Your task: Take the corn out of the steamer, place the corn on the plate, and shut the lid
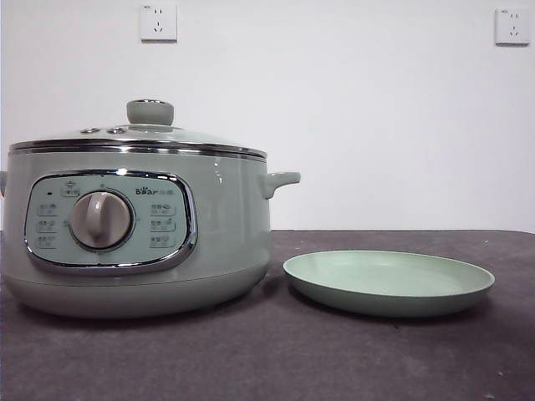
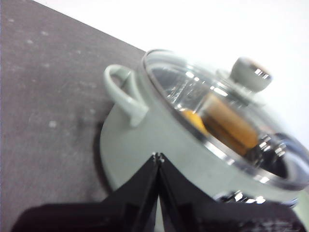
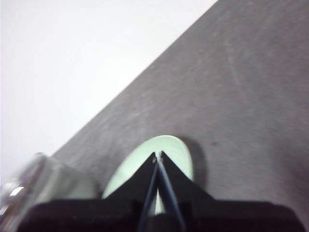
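The sage-green steamer [image 1: 134, 234] stands at the left of the table with its glass lid [image 1: 138, 138] on. In the left wrist view the corn [image 2: 229, 123] shows as a yellow-orange cob through the lid [image 2: 217, 106] inside the steamer [image 2: 159, 145]. The pale green plate [image 1: 389, 281] lies empty to the right of the steamer. My left gripper [image 2: 158, 157] is shut and empty, off the steamer's side near a handle [image 2: 123, 94]. My right gripper [image 3: 158, 155] is shut and empty, short of the plate [image 3: 176, 152] and pointing toward it. Neither gripper shows in the front view.
The table has a dark grey cloth [image 1: 267, 359]. A white wall with two power sockets [image 1: 159, 22] stands behind. The steamer's right side handle [image 1: 282, 180] juts toward the plate.
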Robot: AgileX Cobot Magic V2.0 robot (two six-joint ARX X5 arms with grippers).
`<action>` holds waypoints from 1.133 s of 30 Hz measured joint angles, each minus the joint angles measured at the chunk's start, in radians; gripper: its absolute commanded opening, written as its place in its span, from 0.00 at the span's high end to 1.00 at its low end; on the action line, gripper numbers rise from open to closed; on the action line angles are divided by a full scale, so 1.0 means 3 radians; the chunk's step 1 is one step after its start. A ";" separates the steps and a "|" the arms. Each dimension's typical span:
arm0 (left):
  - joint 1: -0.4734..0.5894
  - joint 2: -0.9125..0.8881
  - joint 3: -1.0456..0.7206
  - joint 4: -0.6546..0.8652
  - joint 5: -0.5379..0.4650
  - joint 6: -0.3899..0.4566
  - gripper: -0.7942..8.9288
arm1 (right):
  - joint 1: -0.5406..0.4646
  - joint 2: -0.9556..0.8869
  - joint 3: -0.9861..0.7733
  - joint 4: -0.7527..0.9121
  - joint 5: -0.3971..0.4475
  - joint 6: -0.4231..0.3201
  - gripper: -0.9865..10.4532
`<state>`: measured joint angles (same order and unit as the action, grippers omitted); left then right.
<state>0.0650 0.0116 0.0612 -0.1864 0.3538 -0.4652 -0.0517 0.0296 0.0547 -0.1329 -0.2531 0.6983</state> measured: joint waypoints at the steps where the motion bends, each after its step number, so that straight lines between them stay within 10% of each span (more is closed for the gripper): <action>1: 0.0001 0.0006 0.0083 -0.0053 -0.0001 -0.0001 0.93 | 0.0000 0.0024 0.0066 0.0000 -0.0010 0.0008 0.92; 11: 0.0001 0.0591 0.1179 -0.0258 -0.0013 0.0070 0.93 | 0.0000 0.0703 0.1198 -0.0173 -0.0036 -0.0392 0.92; 22: 0.0000 0.1741 0.2457 -0.0961 0.0492 0.0937 0.90 | 0.0000 0.1747 0.2361 -0.0853 -0.0839 -0.1325 0.91; 26: 0.0000 0.2050 0.2744 -0.1057 0.0576 0.1104 0.61 | 0.0000 0.2032 0.2477 -0.0882 -0.1227 -0.1499 0.79; 34: -0.0117 0.2515 0.3031 -0.1058 0.0580 0.1169 0.42 | 0.0094 0.2384 0.2494 -0.0895 -0.1329 -0.1546 0.63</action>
<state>0.0299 0.7662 0.9707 -0.5037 0.5278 -0.1146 -0.0235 0.7448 0.8028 -0.4015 -0.6518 0.2344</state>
